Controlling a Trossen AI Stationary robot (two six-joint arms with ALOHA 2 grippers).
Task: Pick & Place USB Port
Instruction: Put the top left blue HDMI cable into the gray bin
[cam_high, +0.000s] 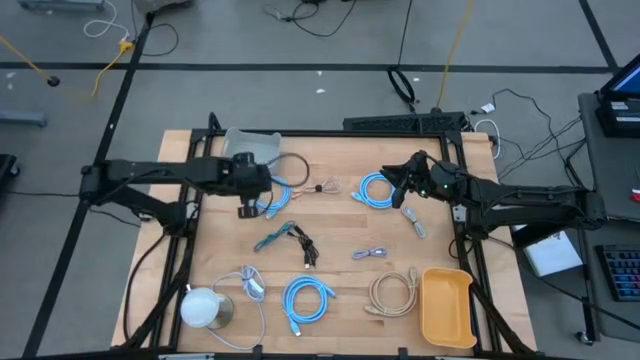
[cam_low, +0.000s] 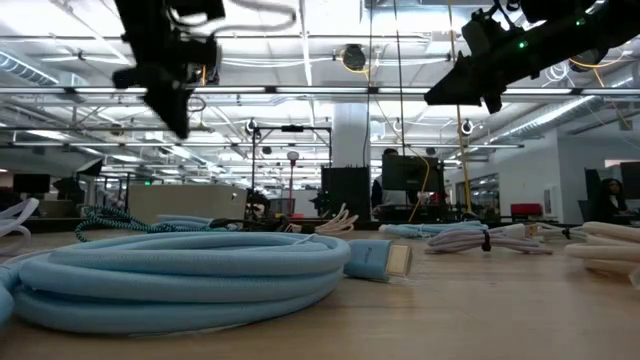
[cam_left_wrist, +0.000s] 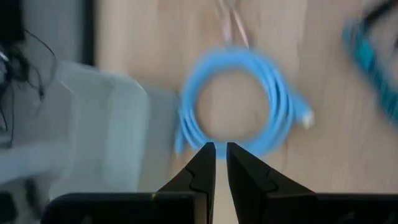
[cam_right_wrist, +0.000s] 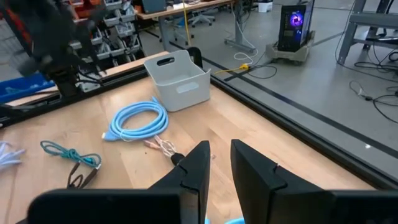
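Several coiled USB cables lie flat on the wooden table. My left gripper (cam_high: 250, 200) hangs above the table beside a light blue coil (cam_high: 278, 195), next to the grey bin (cam_high: 250, 145). In the left wrist view its fingers (cam_left_wrist: 221, 155) point down at that coil (cam_left_wrist: 233, 102), almost together and empty. My right gripper (cam_high: 397, 185) hovers at a second light blue coil (cam_high: 375, 190). In its own view its fingers (cam_right_wrist: 220, 155) are also nearly together and empty. Both arms show high above the table in the low view.
A yellow tray (cam_high: 447, 305) stands at the near right and a beige coil (cam_high: 393, 292) lies beside it. A third blue coil (cam_high: 305, 300), a teal cable (cam_high: 272, 238), a black cable (cam_high: 303, 248), white cables (cam_high: 370, 254) and a white round object (cam_high: 203, 308) lie mid-table and near.
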